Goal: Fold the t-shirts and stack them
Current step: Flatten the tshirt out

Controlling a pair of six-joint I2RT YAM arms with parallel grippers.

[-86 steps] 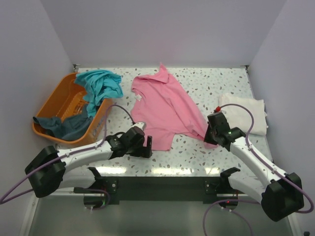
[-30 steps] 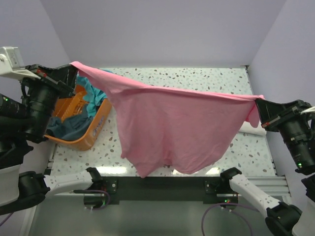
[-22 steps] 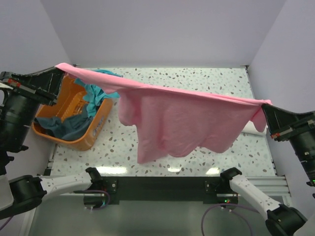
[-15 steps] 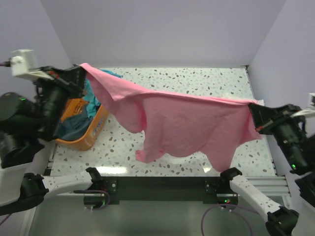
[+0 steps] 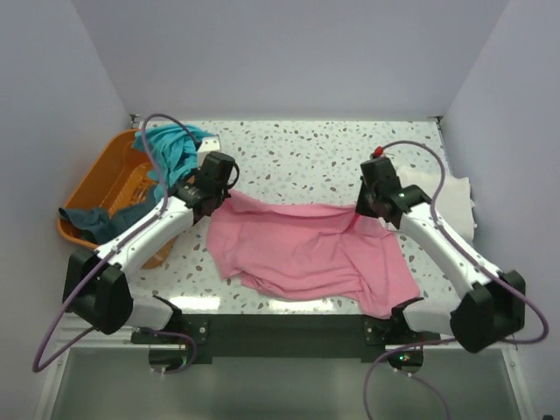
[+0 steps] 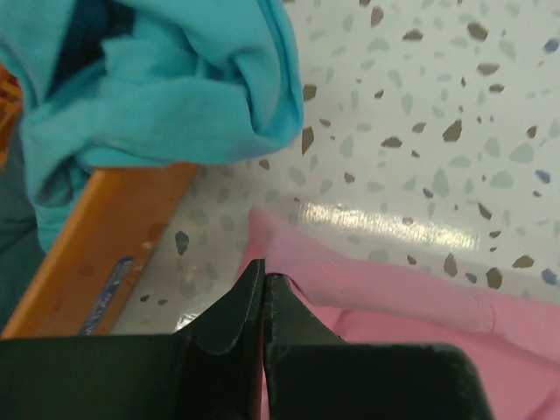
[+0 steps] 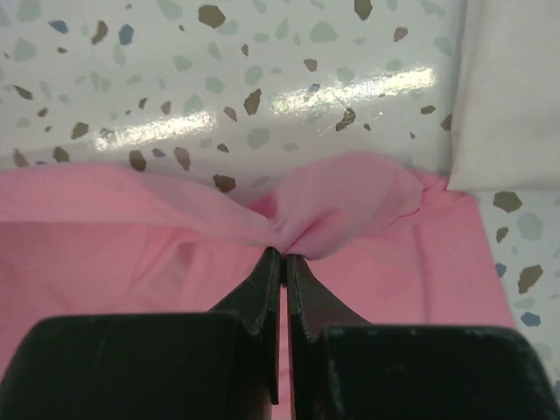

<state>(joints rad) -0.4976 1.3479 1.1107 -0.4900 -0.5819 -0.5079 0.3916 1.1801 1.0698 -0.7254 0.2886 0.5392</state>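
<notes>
Pink t-shirt (image 5: 306,254) lay rumpled on table (image 5: 306,149), centre toward near edge. Left gripper (image 6: 264,278) pinched shut on its far-left corner, right gripper (image 7: 282,255) on far-right corner. Cloth looked light, limp, wrinkle-prone; likely best taken at corners or hem, pulled taut.

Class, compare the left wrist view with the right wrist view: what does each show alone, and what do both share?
Only left wrist: the teal t-shirt draped over the orange basket. Only right wrist: the cream-white t-shirt at upper right. Both: the pink t-shirt on the speckled table, pinched by the left gripper in one, the right gripper in the other.
</notes>
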